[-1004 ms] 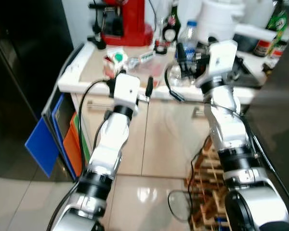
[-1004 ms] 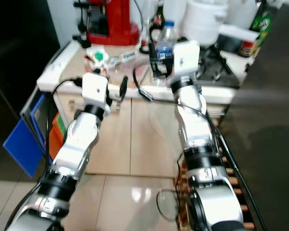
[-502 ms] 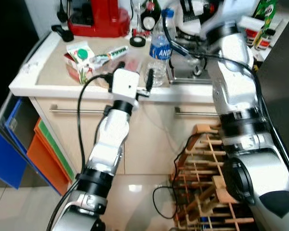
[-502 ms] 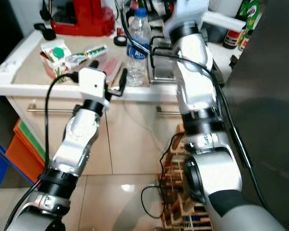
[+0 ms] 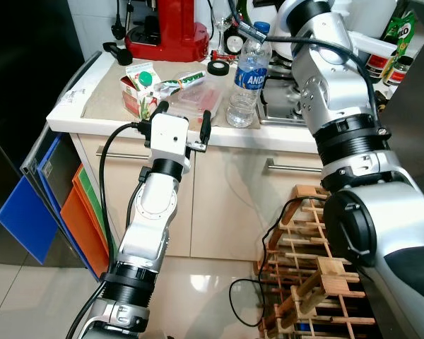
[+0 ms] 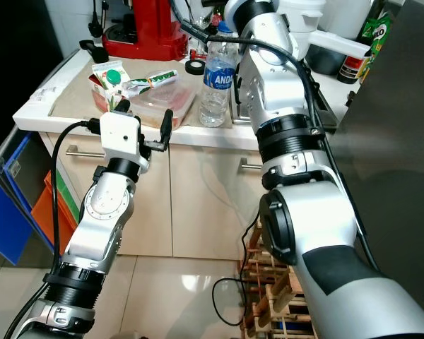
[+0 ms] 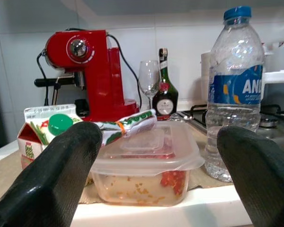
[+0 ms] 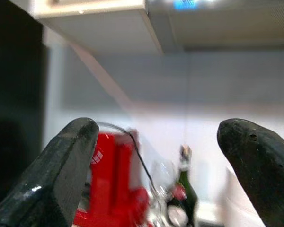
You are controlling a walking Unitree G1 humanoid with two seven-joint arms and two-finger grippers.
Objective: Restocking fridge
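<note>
A clear lidded food container (image 5: 196,98) with red leftovers sits near the counter's front edge. A water bottle (image 5: 246,86) with a blue label stands to its right, and a carton (image 5: 137,87) with a green cap to its left. My left gripper (image 5: 182,117) is open, held just in front of the counter edge and aimed at the container (image 7: 146,170), which shows between its fingers (image 7: 52,179). The right arm (image 5: 332,78) reaches up over the back of the counter. My right gripper (image 8: 156,127) is open and empty, high above the worktop.
A red coffee machine (image 5: 166,32), a wine glass, dark bottles and a tape roll (image 5: 217,67) crowd the back of the counter (image 5: 92,121). A dark tall appliance (image 5: 21,70) stands at left. Blue and orange boards (image 5: 28,212) lean beside the cabinet. A wooden rack (image 5: 311,275) and cable lie on the floor.
The camera has shifted and the counter now shows from higher up. My right arm has risen from bottle height to well above the counter. The left gripper stays open before the edge.
</note>
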